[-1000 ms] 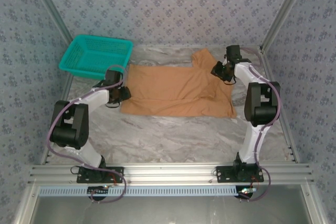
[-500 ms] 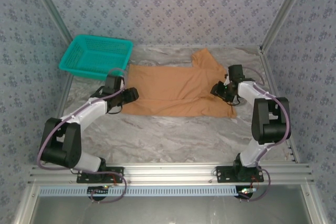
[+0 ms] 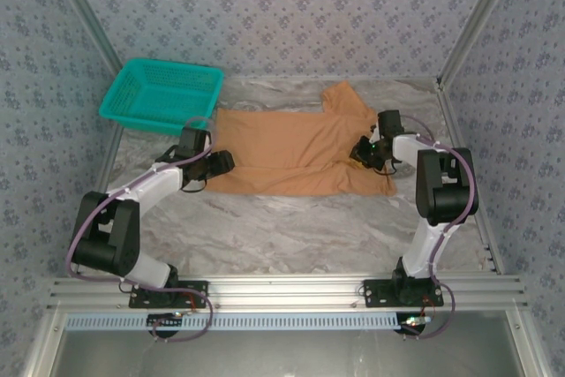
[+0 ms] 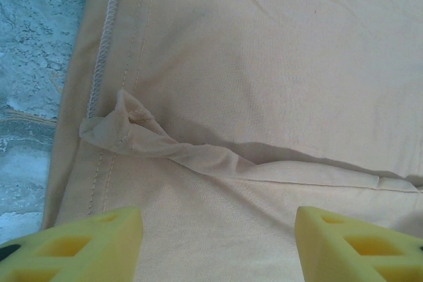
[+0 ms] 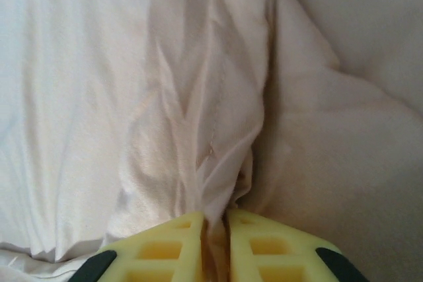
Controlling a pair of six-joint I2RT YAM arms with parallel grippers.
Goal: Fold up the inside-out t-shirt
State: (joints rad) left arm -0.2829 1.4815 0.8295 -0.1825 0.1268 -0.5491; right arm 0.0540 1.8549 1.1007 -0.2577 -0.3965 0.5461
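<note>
One orange-tan t-shirt point(image 3: 291, 152) point(image 4: 264, 64) point(image 5: 99, 64) lies spread on the marble worktop point(image 3: 282, 227), stretching between the two sets of jaws. The left jaws stand wide apart over the shirt's stitched hem. One small twisted ridge of cloth point(image 4: 165, 146) lies just ahead of them, and they hold nothing. The right jaws are pinched narrow on one gathered fold point(image 5: 198, 137) at the opposite side of the shirt. One teal mesh basket point(image 3: 177, 66) sits on the worktop beyond the left jaws, apart from the shirt.
</note>
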